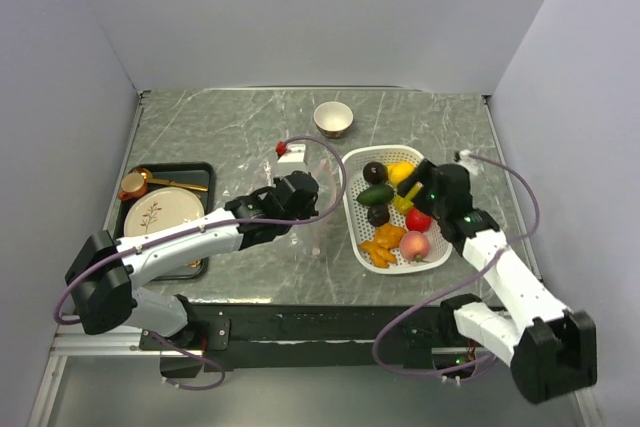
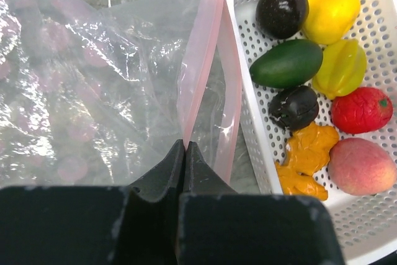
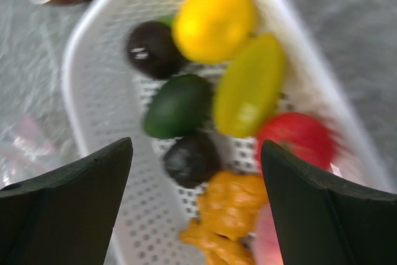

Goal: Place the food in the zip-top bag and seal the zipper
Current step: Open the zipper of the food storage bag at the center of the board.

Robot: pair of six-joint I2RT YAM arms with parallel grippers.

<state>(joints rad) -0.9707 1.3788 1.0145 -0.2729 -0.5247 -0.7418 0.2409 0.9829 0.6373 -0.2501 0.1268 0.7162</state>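
Observation:
The zip-top bag (image 2: pixel 93 91) lies clear and crinkled on the table, left of the white basket (image 2: pixel 248 110). Its pink zipper strip (image 2: pixel 197 66) is parted into two bands. My left gripper (image 2: pixel 185 148) is shut on one pink band at the bag's mouth; it also shows in the top view (image 1: pixel 300 192). The food sits in the basket: a yellow pear (image 2: pixel 330 13), a green avocado (image 2: pixel 286 63), a red piece (image 2: pixel 361 110), an orange piece (image 2: pixel 307 159), a pink peach (image 2: pixel 361 166) and dark brown pieces (image 2: pixel 282 9). My right gripper (image 3: pixel 195 147) is open and empty above the basket (image 1: pixel 352 209).
A gold-rimmed cup (image 1: pixel 333 118) stands at the back centre. A black tray (image 1: pixel 200 172) with a plate and gold dishes lies at the left. A small white block with a red top (image 1: pixel 290 152) is part of my left arm's wrist. Walls close in the table on three sides.

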